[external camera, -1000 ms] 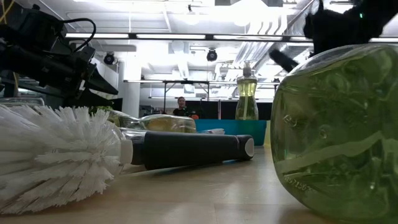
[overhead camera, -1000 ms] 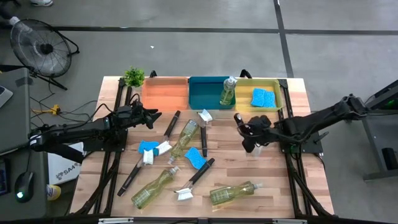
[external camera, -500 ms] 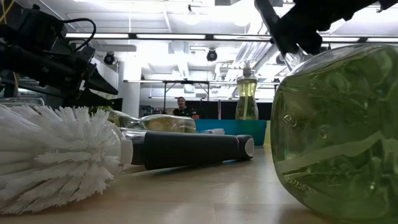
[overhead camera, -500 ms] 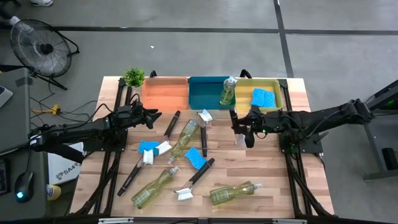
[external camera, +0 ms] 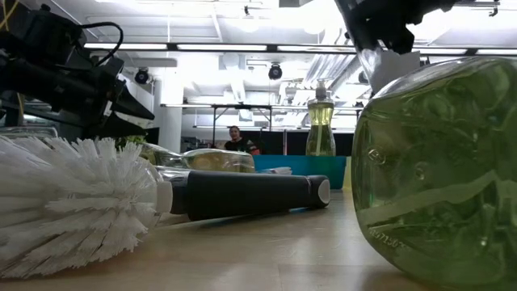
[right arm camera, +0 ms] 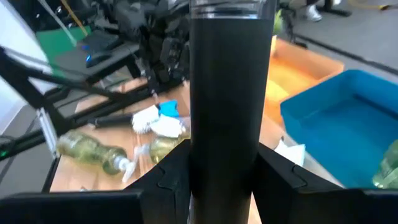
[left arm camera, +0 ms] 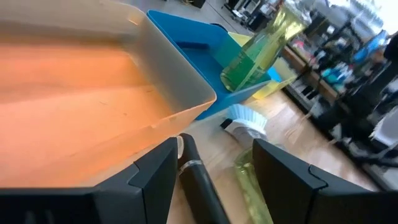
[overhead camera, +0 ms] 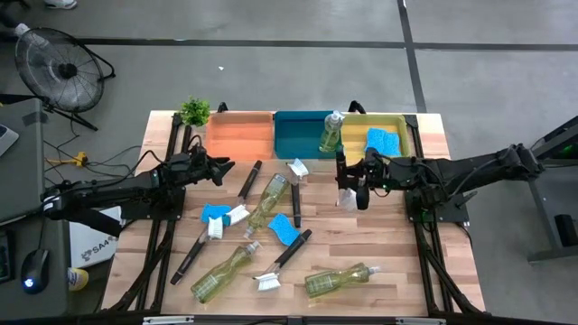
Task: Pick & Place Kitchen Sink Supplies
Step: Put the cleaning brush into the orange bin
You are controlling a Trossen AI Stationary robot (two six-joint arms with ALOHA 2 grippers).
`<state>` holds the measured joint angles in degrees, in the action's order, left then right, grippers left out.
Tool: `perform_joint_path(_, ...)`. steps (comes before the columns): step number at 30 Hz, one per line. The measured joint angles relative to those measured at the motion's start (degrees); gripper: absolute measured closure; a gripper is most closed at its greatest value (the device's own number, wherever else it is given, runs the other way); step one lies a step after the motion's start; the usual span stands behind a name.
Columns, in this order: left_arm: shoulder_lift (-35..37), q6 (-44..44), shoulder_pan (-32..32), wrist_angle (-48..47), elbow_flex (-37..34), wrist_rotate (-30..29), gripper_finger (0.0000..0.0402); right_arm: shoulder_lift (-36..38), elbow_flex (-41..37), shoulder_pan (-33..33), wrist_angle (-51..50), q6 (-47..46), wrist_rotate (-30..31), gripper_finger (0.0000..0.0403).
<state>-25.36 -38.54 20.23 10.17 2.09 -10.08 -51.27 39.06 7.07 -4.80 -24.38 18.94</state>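
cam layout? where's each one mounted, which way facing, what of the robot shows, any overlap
High: overhead, angled down; table, both arms.
Low: tabletop level, looking across; white brush head up close, arms from above.
Left wrist: past open left gripper toward orange bin.
Right wrist: right gripper clamped on a black brush handle.
Shared: upright bottle in the teal bin shows in high, low and left wrist views.

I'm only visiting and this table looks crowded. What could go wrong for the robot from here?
The right gripper holds a brush by its handle, near the upright bottle in the blue bin; a swing could tip that bottle. The brush could also slip and fall on the table. The left gripper hangs open beside the orange bin and might bump it.
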Motion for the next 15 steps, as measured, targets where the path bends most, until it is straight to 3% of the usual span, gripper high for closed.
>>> perform_joint_path(8, -0.02, -4.18, 0.02, 1.61, -0.02, 1.8, 0.0197, -0.11, 0.96, 0.0, -0.06, -0.15, 1.88, 0.0282)
perform_joint_path(13, -1.09, 2.09, 0.02, 16.77, 0.51, 5.25, 0.0197, -0.13, 0.97, -0.18, -0.02, -0.04, 2.59, 0.0282)
perform_joint_path(15, -2.56, 2.29, 0.0, 18.76, 3.0, 6.79, 0.0197, -0.41, 0.97, -0.85, 0.1, 0.0, 2.28, 0.0282)
